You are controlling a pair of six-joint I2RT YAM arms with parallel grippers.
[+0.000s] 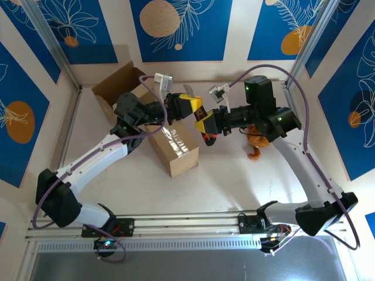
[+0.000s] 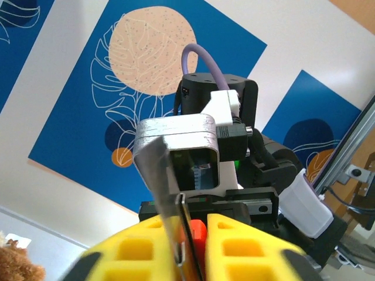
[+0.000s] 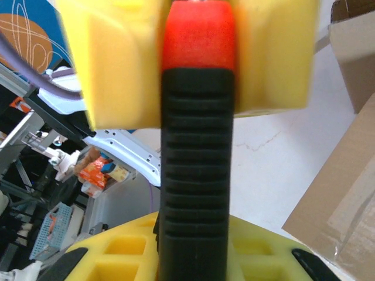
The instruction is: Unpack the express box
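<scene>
The brown express box (image 1: 176, 150) lies mid-table with shiny tape along its top; its cardboard shows at the right edge of the right wrist view (image 3: 345, 193). A utility knife is held in the air between both arms, above the box's far end. My left gripper (image 1: 188, 108) is shut on its red front part (image 2: 199, 234), and the metal blade (image 2: 161, 175) sticks out past the yellow fingers (image 2: 140, 249). My right gripper (image 1: 207, 125) is shut on the black ribbed handle (image 3: 197, 170), which runs up to the red part (image 3: 198, 35).
More brown cardboard (image 1: 115, 84) stands behind the left arm at the back left. An orange plush toy (image 1: 256, 144) lies on the table under the right arm and shows as a brown tuft (image 2: 14, 263) in the left wrist view. Walls enclose the white table (image 1: 234, 181).
</scene>
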